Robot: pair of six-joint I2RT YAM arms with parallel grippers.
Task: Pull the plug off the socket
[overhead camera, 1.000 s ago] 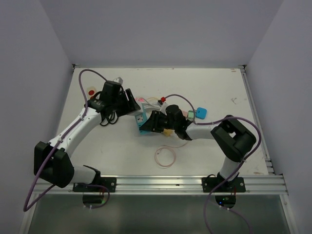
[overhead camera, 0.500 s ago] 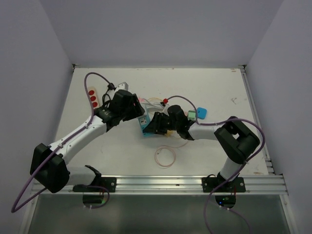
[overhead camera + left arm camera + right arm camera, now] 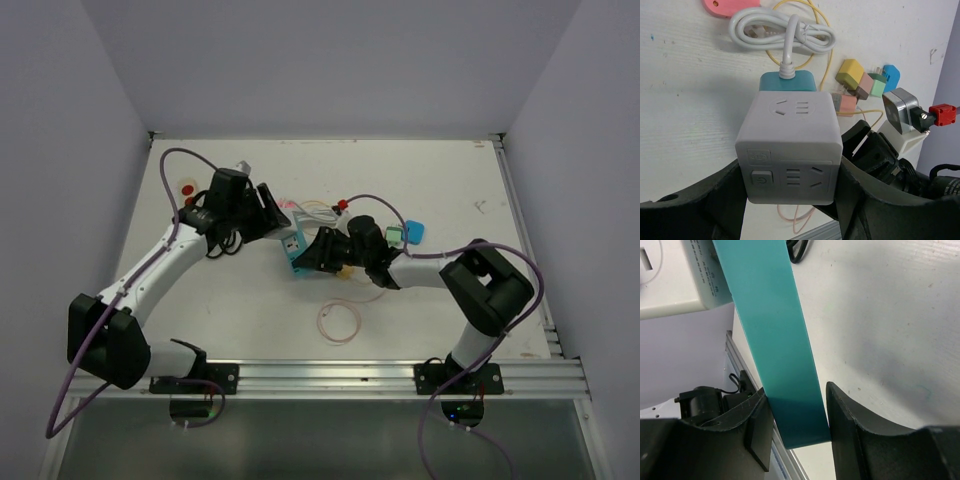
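Note:
A white cube socket (image 3: 790,145) with a teal part (image 3: 787,81) on its far face, where a white cord enters, sits mid-table (image 3: 292,245). My left gripper (image 3: 789,172) is shut on the white cube, one finger on each side; it also shows in the top view (image 3: 272,220). My right gripper (image 3: 796,410) is shut on the teal part (image 3: 772,340), and the white cube (image 3: 670,280) touches that part at the upper left. In the top view the right gripper (image 3: 318,250) meets the cube from the right. The two parts look joined.
A coiled white cord (image 3: 782,32) and several small coloured adapters (image 3: 860,82) lie behind the cube. The silver box (image 3: 902,107) with a red plug (image 3: 942,114) is my right wrist camera. A pink cable loop (image 3: 340,322) lies nearer the front. A strip with red buttons (image 3: 188,188) is at the left.
The left arm swung forward and right half a second ago and has come back to its earlier pose. The cube and right gripper have shifted slightly right. Both grips hold.

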